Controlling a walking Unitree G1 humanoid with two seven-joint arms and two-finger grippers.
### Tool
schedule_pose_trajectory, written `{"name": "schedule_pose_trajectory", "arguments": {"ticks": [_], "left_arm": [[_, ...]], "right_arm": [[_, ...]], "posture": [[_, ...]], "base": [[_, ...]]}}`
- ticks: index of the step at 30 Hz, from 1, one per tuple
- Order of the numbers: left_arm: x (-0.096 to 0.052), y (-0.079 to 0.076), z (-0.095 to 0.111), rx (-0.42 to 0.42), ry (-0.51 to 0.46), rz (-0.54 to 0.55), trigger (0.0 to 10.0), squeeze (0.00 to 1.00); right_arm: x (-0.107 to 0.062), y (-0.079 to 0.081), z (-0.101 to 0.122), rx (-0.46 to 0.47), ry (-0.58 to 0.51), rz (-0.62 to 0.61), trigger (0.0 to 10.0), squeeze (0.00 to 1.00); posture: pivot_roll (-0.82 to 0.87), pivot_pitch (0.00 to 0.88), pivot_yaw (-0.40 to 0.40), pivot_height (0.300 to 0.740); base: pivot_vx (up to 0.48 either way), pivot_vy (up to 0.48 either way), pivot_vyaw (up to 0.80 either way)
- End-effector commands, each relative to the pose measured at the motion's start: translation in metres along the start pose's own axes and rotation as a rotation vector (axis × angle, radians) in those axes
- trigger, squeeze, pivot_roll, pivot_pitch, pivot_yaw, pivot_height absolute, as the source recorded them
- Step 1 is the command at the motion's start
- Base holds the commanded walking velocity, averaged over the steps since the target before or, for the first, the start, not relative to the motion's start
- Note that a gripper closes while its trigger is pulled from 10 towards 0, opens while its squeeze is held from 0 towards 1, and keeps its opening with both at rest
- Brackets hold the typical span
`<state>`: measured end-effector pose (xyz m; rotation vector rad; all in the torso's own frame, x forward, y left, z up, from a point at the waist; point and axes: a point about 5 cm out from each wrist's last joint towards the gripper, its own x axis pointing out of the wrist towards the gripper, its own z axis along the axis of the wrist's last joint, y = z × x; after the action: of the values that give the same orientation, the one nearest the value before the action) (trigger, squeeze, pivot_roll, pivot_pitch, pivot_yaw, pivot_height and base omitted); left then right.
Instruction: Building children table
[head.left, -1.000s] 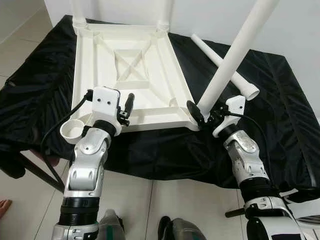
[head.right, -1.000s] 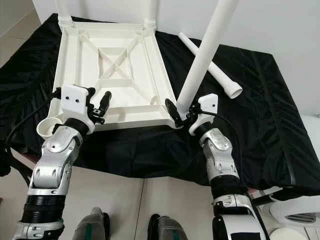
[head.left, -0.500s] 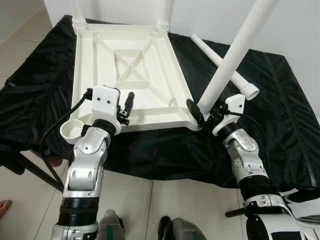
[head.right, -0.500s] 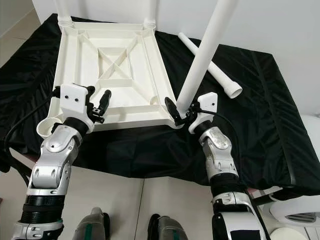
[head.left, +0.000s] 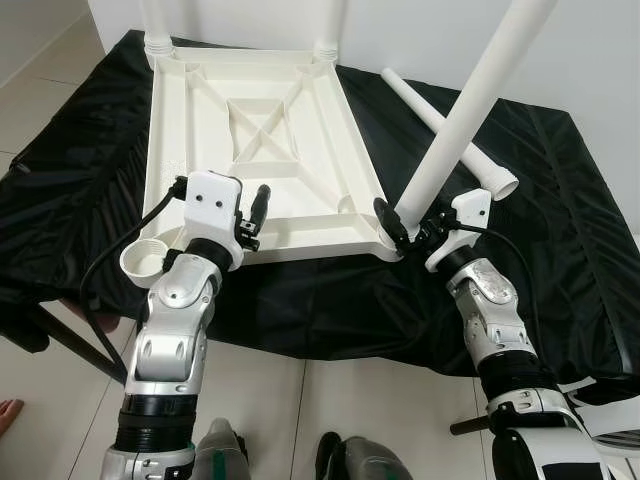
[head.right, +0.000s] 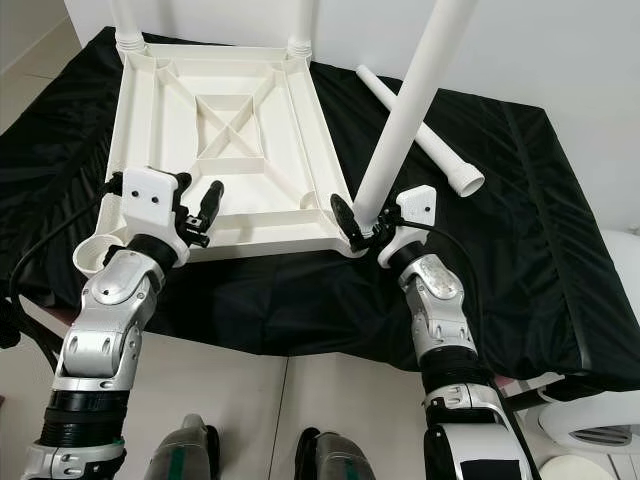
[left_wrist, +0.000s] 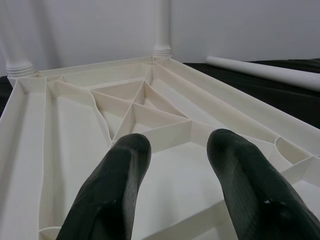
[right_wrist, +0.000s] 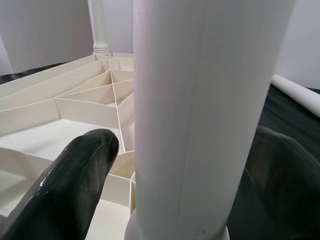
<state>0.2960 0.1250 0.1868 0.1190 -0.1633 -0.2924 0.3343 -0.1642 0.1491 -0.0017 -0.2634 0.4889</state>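
The white children's table top (head.left: 250, 150) lies upside down on a black cloth, with two legs (head.left: 330, 25) standing in its far corners. My right gripper (head.left: 405, 225) is open around a third white leg (head.left: 470, 110), which leans to the right with its foot at the near right corner socket; the right wrist view has the leg (right_wrist: 200, 125) between both fingers. My left gripper (left_wrist: 177, 145) is open and hovers over the near left part of the top, holding nothing. The near left corner socket (head.left: 143, 262) is a bare ring. A fourth leg (head.right: 445, 160) lies loose on the cloth behind the third one.
The black cloth (head.left: 560, 230) covers a low table whose near edge runs just under my arms. Tiled floor (head.left: 300, 400) lies below, with my feet at the bottom. A white round object (head.right: 600, 430) sits at the lower right.
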Motion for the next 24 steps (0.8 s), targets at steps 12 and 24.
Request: {"name": "schedule_pose_trajectory", "arguments": {"ticks": [12,24], "left_arm": [[-0.0006,0.0013,0.0006,0.001,0.005,0.041,10.0,0.00],[-0.0019,-0.0042,-0.0034,-0.001,0.023,0.009,10.0,0.00]], "right_arm": [[-0.0009,-0.0039,-0.0009,-0.005,0.004,-0.008,10.0,0.00],[-0.0020,-0.0040,-0.0008,-0.002,0.000,-0.012,10.0,0.00]], "posture": [[0.09,0.064,-0.081,0.740],[0.09,0.070,-0.078,0.740]], "base": [[0.000,0.000,0.00],[0.000,0.000,0.00]]}}
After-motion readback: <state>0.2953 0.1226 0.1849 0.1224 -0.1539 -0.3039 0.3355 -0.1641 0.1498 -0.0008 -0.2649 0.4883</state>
